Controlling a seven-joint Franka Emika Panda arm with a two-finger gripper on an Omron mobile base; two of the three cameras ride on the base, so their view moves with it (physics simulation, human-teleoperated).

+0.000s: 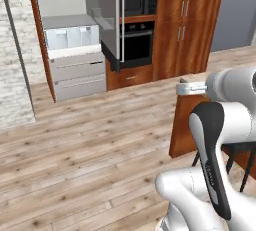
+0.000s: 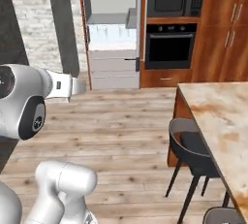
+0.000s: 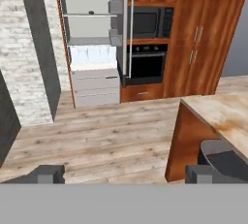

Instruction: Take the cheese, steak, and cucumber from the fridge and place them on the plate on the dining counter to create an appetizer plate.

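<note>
Spread wide and empty, the gripper (image 3: 123, 173) hangs over bare wood floor (image 1: 90, 145), well short of the fridge (image 1: 70, 40). Its door stands open, showing pale shelves and a clear crisper drawer; the foods are too small to make out. Beside it sits the black wall oven (image 2: 170, 46). At right, the dining counter (image 2: 220, 116) and a dark stool (image 2: 191, 148).

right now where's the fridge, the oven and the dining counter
fridge (image 3: 94, 85) hand view, grey lower drawer front
oven (image 2: 170, 49) right base view, black door glass
dining counter (image 2: 220, 111) right base view, bare marbled top
</note>
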